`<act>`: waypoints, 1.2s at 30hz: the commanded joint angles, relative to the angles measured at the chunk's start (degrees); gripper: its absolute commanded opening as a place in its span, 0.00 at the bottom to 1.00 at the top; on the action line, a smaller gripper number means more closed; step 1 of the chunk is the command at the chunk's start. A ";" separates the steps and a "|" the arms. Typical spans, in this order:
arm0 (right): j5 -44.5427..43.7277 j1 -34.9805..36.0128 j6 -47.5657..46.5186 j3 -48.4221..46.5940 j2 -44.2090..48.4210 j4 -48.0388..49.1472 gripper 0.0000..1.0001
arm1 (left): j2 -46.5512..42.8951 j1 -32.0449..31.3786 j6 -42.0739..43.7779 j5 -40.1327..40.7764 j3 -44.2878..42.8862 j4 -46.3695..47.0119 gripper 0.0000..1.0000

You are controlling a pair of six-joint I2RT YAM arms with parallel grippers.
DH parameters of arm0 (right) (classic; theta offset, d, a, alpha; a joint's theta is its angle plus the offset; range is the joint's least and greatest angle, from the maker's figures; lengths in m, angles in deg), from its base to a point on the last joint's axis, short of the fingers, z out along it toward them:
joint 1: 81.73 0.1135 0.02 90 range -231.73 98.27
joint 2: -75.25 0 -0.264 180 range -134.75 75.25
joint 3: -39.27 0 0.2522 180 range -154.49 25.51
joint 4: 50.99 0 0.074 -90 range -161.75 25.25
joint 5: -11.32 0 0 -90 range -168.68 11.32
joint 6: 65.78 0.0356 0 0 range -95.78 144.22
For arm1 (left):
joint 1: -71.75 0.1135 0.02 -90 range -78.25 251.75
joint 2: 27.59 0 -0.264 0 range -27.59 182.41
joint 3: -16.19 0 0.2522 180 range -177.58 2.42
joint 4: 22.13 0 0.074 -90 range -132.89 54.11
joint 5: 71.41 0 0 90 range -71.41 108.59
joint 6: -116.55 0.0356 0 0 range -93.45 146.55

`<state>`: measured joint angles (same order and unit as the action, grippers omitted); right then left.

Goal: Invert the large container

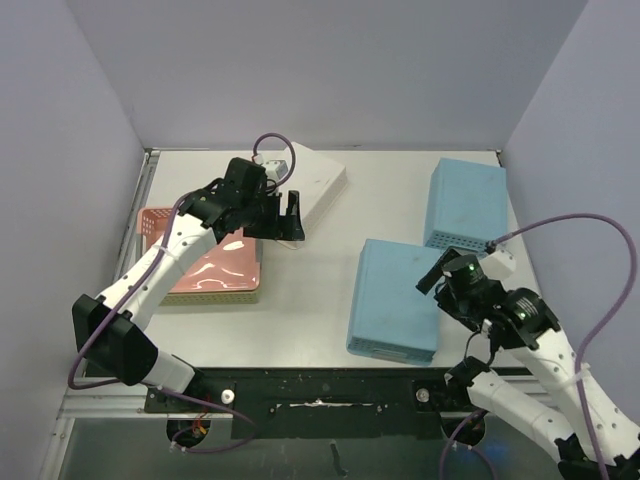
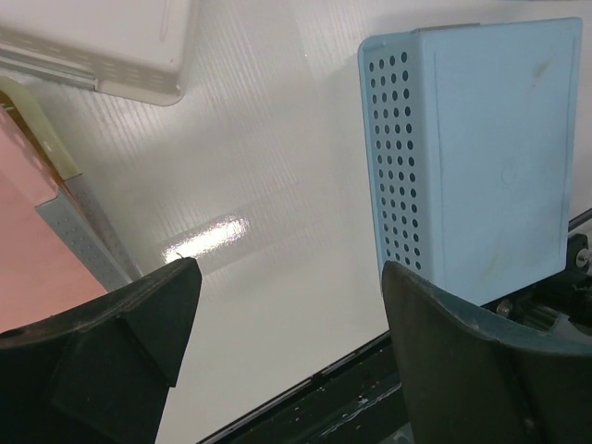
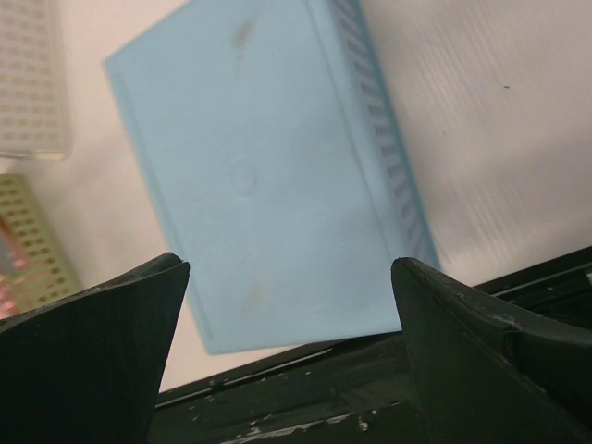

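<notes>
Right gripper (image 3: 289, 268) first: fingers spread wide, nothing between them. It hangs above the large container (image 3: 268, 185) and is not touching it. Through the gap you see the container's flat, solid face turned upward, with a faint round mould mark near the middle. A perforated side wall runs down its right flank. So the big blue box sits base-up on the table (image 1: 310, 290), close to the near edge and right of centre. The right claw is over its right-hand rim.

Over to the left gripper (image 2: 289, 268): it is also wide open and empty, hovering above bare tabletop. To one side of it is the stack of pink and yellowish baskets (image 1: 215, 265), at the left of the table. Just beyond it, a white container (image 1: 318, 178) lies angled near the back. From the left wrist view, the large blue box stands well apart across the table, its dotted wall facing the camera.

Behind the big box, toward the far right corner, a smaller blue container (image 1: 465, 205) rests with a solid face up. The two blue boxes are near each other, and whether they touch I cannot tell.
</notes>
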<state>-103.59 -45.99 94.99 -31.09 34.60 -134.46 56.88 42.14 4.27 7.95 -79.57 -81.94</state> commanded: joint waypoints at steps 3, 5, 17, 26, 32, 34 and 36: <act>4.77 -8.09 -8.01 7.06 -12.50 8.02 0.98 | -0.82 -0.60 0.31 -1.48 0.33 3.28 0.79; 9.34 -10.64 -10.48 10.10 -12.90 13.84 0.98 | -1.39 -0.78 0.31 -1.41 0.88 3.35 0.79; 30.29 -12.79 -20.65 11.98 -24.86 42.77 0.98 | -2.14 -0.80 0.88 -1.45 2.68 3.09 0.79; 17.36 -2.94 -26.39 -4.95 -26.19 32.58 0.98 | -7.76 -5.83 -3.10 -4.30 10.71 9.19 0.78; 20.60 17.04 -26.59 1.38 -24.95 36.62 0.97 | -9.84 -8.65 -5.93 0.58 15.46 7.91 0.79; 20.17 23.58 -26.81 1.53 -27.86 36.62 0.98 | -10.37 -6.35 -8.10 5.85 15.10 6.10 0.79; 19.96 28.14 -27.37 -0.44 -31.61 35.00 0.98 | -12.65 -2.62 -8.53 5.27 16.82 8.56 0.79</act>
<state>-83.17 -25.62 69.41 -30.28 8.29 -99.58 48.16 33.88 -1.24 8.41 -63.66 -76.76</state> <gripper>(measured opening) 0.977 0.785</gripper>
